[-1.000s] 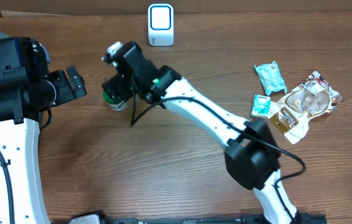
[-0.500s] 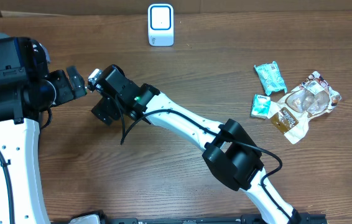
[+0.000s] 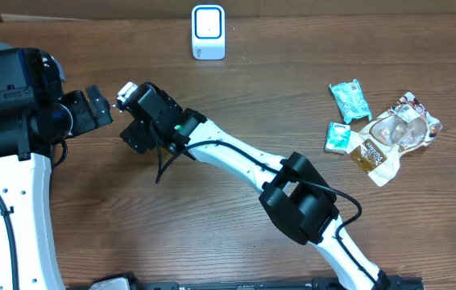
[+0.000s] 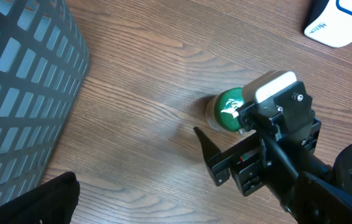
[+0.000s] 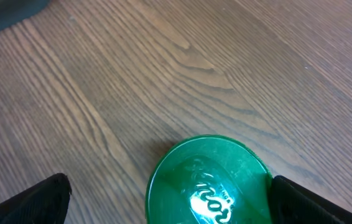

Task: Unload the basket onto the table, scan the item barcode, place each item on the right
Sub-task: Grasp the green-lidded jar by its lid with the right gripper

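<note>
R wrist cam: v. close, straight down on green lid, own fingers at frame edges either side of lid. L wrist cam: mid-range, oblique down at lid; basket one side of lid, scanner beyond on other. Overhead: fixed, far, top-down; lid hidden under right gripper; shares scanner w/ L wrist.

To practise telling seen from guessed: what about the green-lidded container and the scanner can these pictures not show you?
- Green-lidded container: overhead, hidden under the right tool.
- Barcode: in no view; only the lid and a little of the side show.
- Lid lettering: right wrist, cut off by the bottom edge.
- White scanner: left wrist, cropped at the top right corner.
</note>
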`<state>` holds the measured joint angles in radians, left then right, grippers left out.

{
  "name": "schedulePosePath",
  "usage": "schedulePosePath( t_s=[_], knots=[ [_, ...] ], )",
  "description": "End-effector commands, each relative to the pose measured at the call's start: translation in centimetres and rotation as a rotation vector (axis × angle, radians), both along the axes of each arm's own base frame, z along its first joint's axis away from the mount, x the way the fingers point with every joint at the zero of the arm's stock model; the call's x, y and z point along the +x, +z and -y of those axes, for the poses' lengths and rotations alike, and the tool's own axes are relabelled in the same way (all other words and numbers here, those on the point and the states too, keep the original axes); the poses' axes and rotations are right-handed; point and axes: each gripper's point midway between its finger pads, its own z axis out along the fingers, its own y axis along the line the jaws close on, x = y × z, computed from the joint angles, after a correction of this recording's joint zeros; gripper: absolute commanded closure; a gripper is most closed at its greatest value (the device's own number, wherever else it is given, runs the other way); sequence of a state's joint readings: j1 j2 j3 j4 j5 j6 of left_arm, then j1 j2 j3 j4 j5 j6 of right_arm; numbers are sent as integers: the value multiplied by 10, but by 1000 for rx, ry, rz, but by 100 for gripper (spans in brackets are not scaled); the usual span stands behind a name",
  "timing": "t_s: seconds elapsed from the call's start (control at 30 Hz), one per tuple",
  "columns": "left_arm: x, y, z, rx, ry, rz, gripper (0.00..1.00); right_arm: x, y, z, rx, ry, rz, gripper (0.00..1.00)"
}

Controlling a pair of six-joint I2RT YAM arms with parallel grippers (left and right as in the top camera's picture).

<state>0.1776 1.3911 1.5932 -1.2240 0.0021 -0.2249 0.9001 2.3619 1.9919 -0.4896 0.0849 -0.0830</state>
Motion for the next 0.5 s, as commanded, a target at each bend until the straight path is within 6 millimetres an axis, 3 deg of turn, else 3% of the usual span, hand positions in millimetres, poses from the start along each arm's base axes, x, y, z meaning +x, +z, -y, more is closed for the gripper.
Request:
schedulePosePath(
  t_s=[0.0,0.47],
  knots=[
    [-3,8,-3,27,-8,20,0,14,6,3,11,-38,31,0],
    [-3,8,-3,27,-8,20,0,29,9,17,39,-71,2,0]
  ],
)
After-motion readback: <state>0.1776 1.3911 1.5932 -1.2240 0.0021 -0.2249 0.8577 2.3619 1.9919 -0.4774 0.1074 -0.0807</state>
